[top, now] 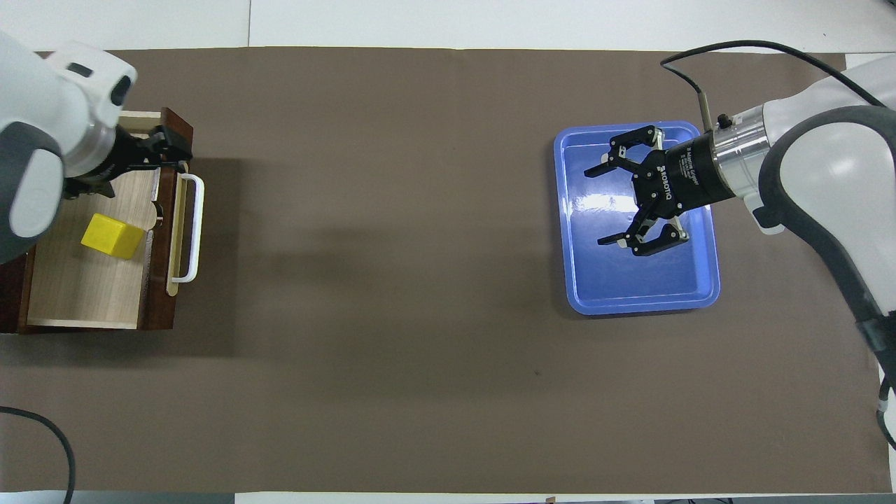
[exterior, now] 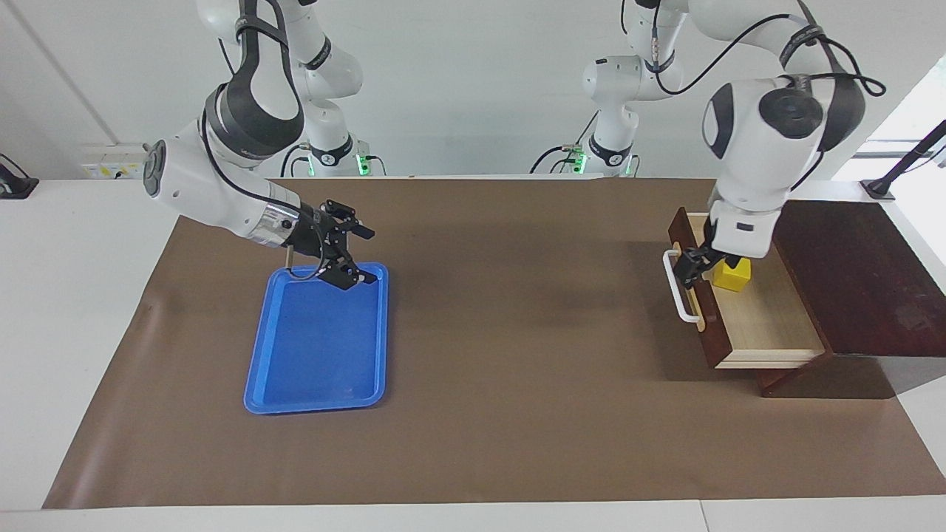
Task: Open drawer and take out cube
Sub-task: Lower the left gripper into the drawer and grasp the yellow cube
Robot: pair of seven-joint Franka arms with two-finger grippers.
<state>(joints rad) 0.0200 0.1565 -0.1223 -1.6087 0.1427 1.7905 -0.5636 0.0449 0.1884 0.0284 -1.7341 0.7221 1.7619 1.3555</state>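
Observation:
The dark wooden drawer (exterior: 768,325) stands pulled out of its box (exterior: 857,273) at the left arm's end of the table, and its pale inside shows (top: 84,287). The yellow cube (exterior: 732,275) lies in it about midway along, close to the drawer front (top: 112,236). The white bar handle (exterior: 680,288) is on the front (top: 192,227). My left gripper (exterior: 693,267) is low over the drawer front, beside the cube (top: 168,148). My right gripper (exterior: 362,257) is open and empty over the blue tray (top: 597,206).
The flat blue tray (exterior: 318,406) lies empty on the brown mat toward the right arm's end of the table (top: 644,308). The left arm's wrist hides part of the drawer's inside in both views.

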